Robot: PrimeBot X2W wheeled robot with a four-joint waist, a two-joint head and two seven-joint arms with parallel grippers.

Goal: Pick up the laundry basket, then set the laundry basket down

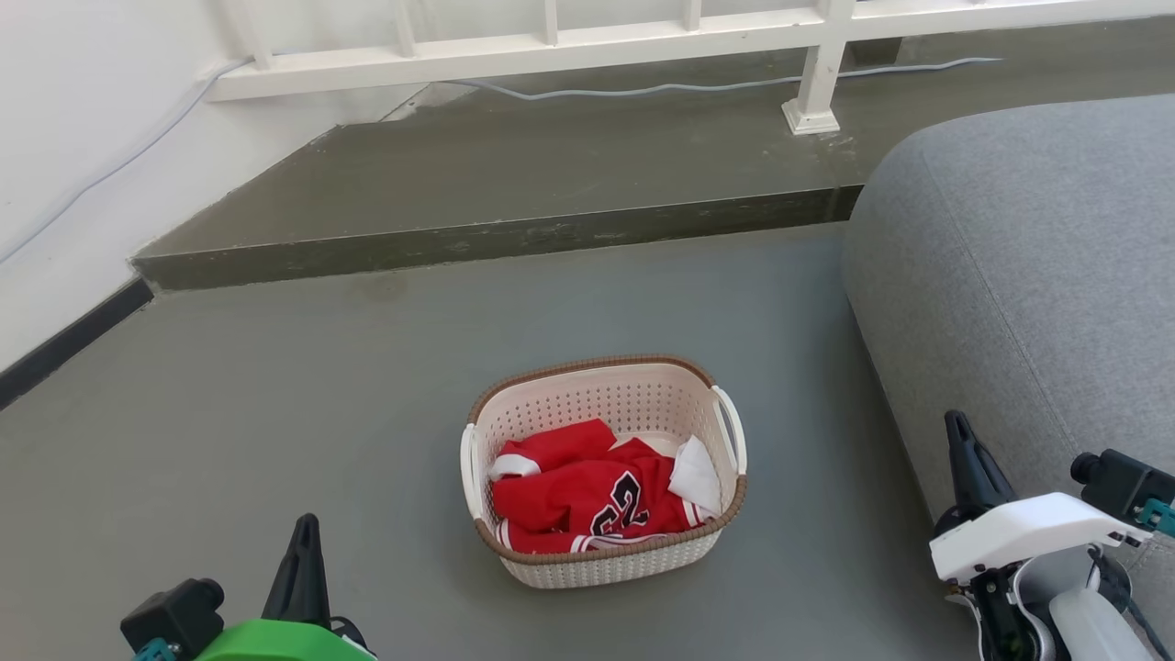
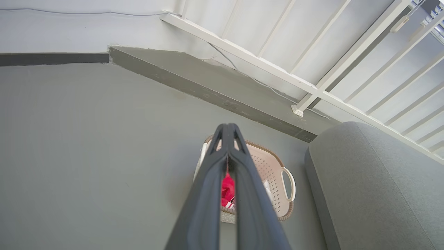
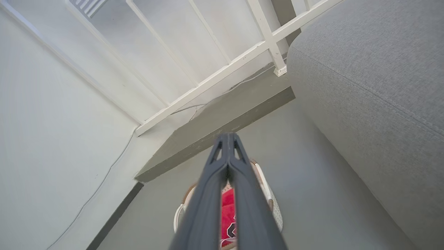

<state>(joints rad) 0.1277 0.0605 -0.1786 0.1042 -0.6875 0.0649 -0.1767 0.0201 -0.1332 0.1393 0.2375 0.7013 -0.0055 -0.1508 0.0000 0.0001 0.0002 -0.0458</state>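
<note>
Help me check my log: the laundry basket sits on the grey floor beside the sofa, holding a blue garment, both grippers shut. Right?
No. The garment in the laundry basket is red, not blue, as the head view shows. The rest holds: it sits on the grey floor beside the sofa, left gripper and right gripper shut.

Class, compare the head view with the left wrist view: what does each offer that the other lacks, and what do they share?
Head view adds: the right gripper, and the red jersey lying open in the laundry basket, its number visible. Left wrist view adds: the railing's tall upper bars and the left gripper seen lengthwise, fingertips meeting. Shared: the basket on the grey floor, the grey sofa, the raised step.
</note>
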